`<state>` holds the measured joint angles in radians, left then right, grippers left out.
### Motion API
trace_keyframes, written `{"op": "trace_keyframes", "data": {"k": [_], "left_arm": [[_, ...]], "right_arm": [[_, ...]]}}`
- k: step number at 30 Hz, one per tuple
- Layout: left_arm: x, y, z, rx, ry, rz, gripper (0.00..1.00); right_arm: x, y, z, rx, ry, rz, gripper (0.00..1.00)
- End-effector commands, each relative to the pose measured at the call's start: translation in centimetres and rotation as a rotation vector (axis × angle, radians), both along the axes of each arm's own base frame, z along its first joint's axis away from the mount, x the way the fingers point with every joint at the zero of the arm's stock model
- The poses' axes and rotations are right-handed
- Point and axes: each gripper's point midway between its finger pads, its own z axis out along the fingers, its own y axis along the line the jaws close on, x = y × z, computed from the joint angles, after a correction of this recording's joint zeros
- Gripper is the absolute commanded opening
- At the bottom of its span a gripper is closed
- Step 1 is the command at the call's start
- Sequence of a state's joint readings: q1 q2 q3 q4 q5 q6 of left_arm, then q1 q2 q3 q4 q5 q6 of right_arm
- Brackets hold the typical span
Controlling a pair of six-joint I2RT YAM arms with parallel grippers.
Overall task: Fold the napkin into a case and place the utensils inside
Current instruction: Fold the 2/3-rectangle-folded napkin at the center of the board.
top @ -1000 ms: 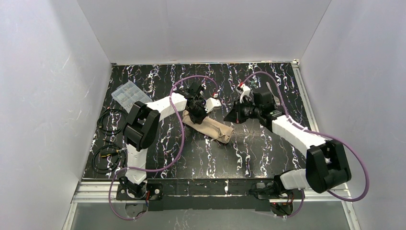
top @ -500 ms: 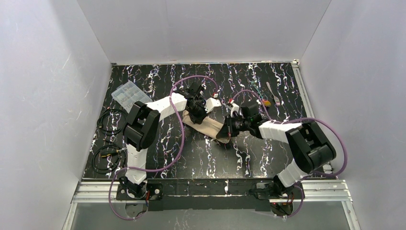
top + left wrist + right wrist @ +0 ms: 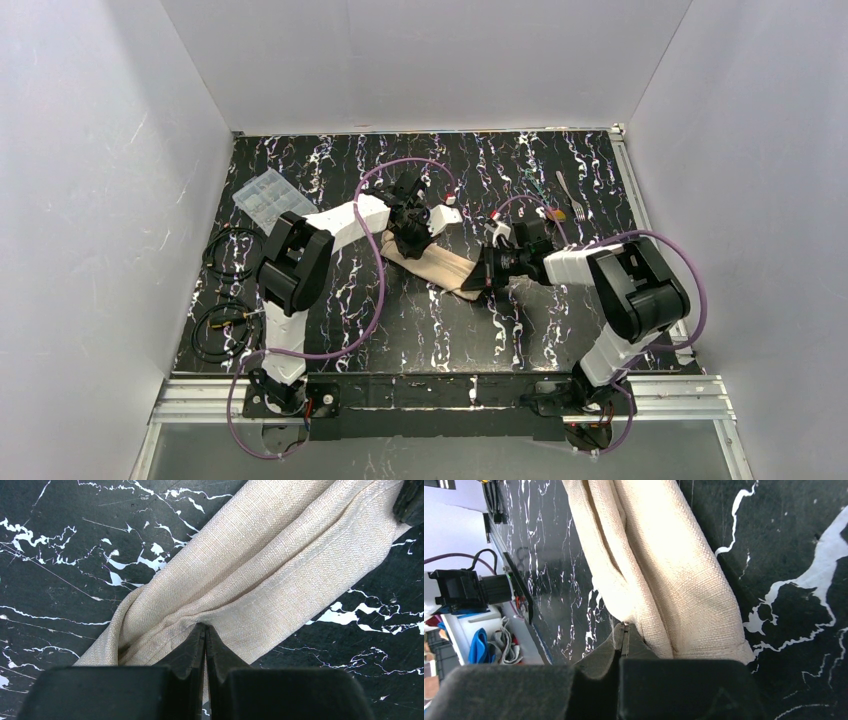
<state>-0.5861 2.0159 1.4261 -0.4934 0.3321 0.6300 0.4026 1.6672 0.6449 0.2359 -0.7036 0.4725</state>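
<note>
Fork (image 3: 566,187) only in overhead view

The right pincer (image 3: 474,282) has moved a short way to the right end of the napkin (image 3: 438,264), its elbow swinging inward. Its jaws have closed there, perhaps nipping the cloth's edge. The spoon (image 3: 557,213), earlier hidden by that arm, now shows

Fork (image 3: 567,187), spoon (image 3: 557,213) right of napkin (image 3: 440,265)
</note>
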Motion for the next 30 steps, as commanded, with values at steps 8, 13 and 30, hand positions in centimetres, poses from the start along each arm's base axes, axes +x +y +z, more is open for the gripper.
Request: {"op": "trace_keyframes", "data": {"k": [8,13,30], "left_arm": [[-1.0,2.8,-0.9,0.102,0.027,0.036,0.00],[-1.3,2.4,0.7,0.069,0.029,0.034,0.00],[-0.9,2.7,-0.4,0.094,0.020,0.032,0.00]], "right_arm": [[-2.1,-1.5,-4.1,-0.073,0.113,-0.006,0.01],[-1.5,-1.2,-2.0,-0.038,0.084,-0.015,0.01],[0.8,3.1,5.2,0.318,0.060,0.009,0.09]]}}
